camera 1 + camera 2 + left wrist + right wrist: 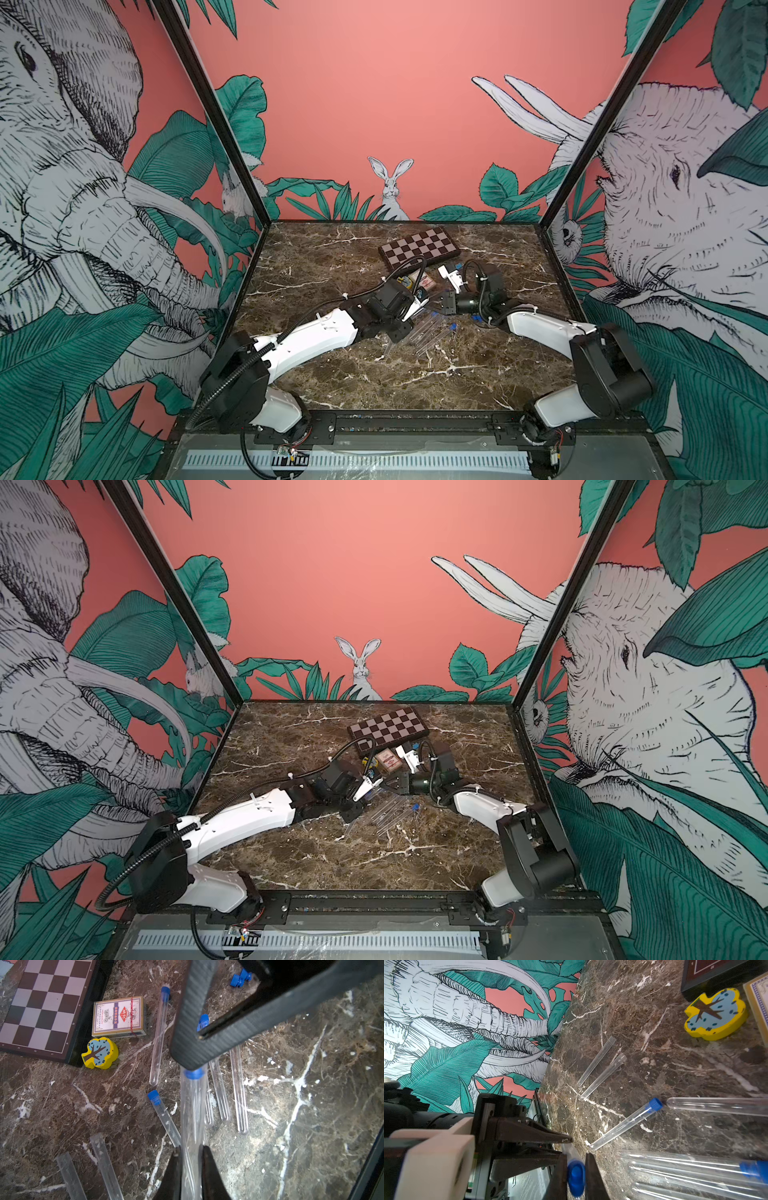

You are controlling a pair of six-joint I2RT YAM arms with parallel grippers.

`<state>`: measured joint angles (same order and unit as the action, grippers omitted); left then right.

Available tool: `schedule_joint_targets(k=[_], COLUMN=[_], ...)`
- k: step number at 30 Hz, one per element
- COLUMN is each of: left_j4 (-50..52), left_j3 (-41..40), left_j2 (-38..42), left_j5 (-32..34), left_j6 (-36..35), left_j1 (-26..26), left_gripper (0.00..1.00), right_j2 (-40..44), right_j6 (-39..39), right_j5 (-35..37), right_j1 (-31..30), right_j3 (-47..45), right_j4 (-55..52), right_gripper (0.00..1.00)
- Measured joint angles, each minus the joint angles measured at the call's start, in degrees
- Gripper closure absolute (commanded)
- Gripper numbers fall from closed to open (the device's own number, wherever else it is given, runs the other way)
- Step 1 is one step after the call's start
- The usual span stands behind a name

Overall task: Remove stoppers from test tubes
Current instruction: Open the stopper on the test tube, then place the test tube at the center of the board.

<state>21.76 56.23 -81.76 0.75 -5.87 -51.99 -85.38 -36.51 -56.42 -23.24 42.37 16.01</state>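
Right wrist: stopper (576,1176) clamped inside right tool (576,1157).

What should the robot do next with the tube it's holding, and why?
Probably pull the right gripper straight back, away from the left gripper. It is shut on the blue stopper, which sits in the tube that the left gripper clamps, so a pull should pop it out.

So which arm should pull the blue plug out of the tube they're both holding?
The right one. The right gripper is shut on the blue stopper, while the left gripper grips the clear tube itself. So the left should probably just hold steady while the right pulls.
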Motion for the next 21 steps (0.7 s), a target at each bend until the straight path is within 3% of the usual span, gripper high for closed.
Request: schedule_joint_targets(k=[13, 21], left_j4=[5.2, 8.6], left_j3=[0.0, 3.0], left_j2=[-0.2, -5.6], left_j5=[3.4, 9.4], left_j6=[0.1, 4.7], left_j1=[0.7, 1.6], left_gripper=[0.93, 0.91], right_j2=[1.8, 3.8], right_j6=[0.6, 8.0], right_j5=[1.0, 5.9], right_j1=[2.7, 2.9], right_j3=[0.0, 1.3], right_j4=[-0.5, -12.0], right_gripper=[1.00, 1.00])
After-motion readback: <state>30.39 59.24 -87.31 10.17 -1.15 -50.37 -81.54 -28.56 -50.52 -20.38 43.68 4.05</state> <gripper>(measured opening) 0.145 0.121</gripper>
